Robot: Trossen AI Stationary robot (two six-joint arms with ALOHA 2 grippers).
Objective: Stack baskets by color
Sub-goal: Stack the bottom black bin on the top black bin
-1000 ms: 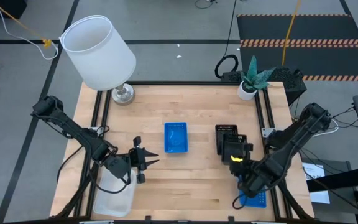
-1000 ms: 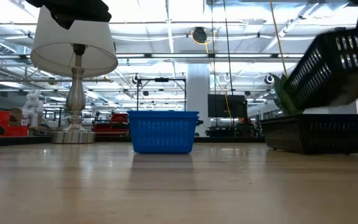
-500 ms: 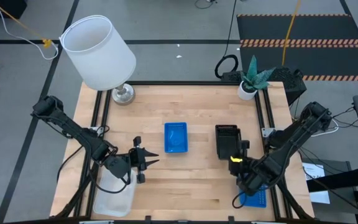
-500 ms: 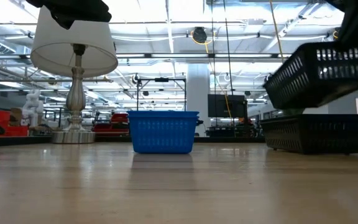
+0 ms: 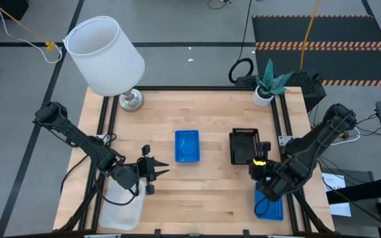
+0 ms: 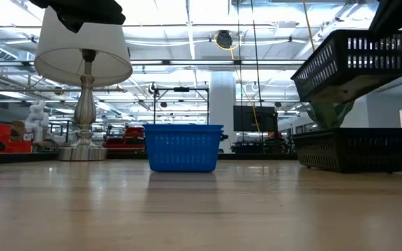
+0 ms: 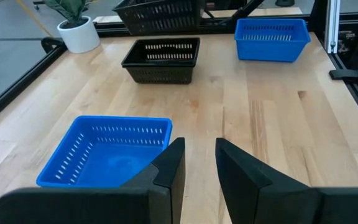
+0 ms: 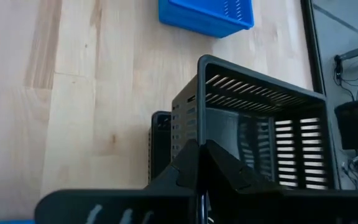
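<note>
Clamped on the rim of a black perforated plastic basket (image 6: 358, 61), the right gripper (image 5: 262, 167) holds it tilted above a second black basket (image 6: 354, 148) on the table. Compared with a second ago, it is carried higher. Nesting is judged next, which calls for levelling and lowering. The left gripper (image 7: 197, 163), apparently empty with fingers slightly parted, waits near the middle blue plastic basket (image 5: 186, 145).

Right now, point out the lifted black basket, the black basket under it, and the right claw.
lifted black perforated plastic basket (image 6: 354, 63), low view, side wall
black plastic basket on the table (image 6: 354, 148), low view, front wall
right claw (image 8: 199, 163), right wrist view, fingertips
</note>
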